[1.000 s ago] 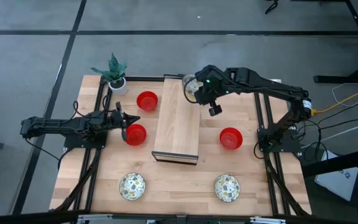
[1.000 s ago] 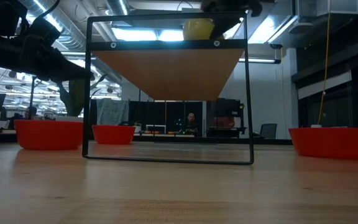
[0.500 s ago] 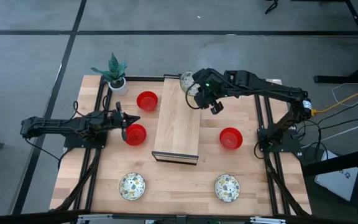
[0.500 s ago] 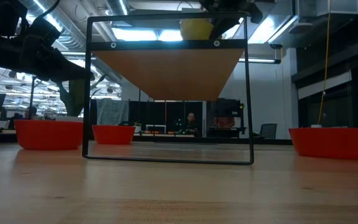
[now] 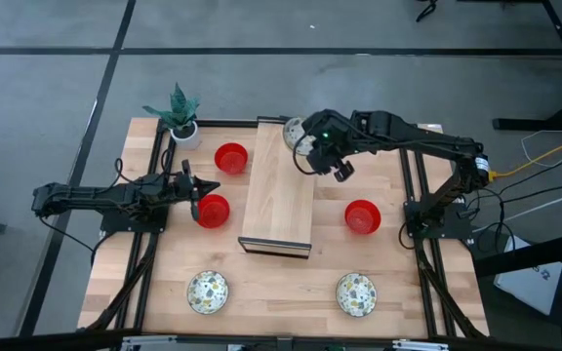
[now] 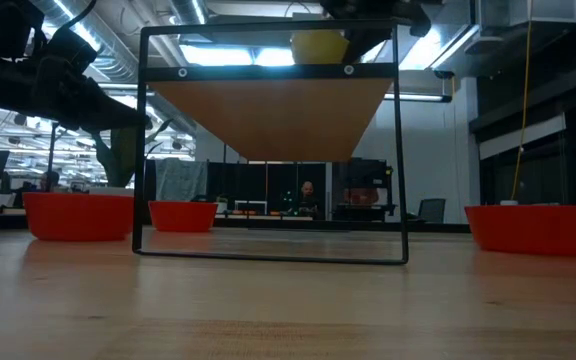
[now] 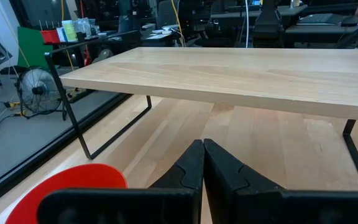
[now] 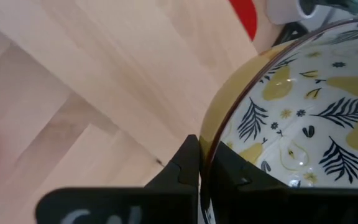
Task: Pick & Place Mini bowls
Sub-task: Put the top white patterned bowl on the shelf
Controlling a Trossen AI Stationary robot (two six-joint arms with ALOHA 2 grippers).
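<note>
My right hand (image 5: 312,154), pinched shut on the patterned bowl's (image 5: 295,132) rim, has edged back over the wooden shelf's (image 5: 279,185) far end; a set-down looks close. Left hand (image 5: 192,182) waits closed, empty, beside a red bowl (image 5: 213,210).

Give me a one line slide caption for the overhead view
Right gripper holds a patterned bowl over the wooden shelf.
</note>
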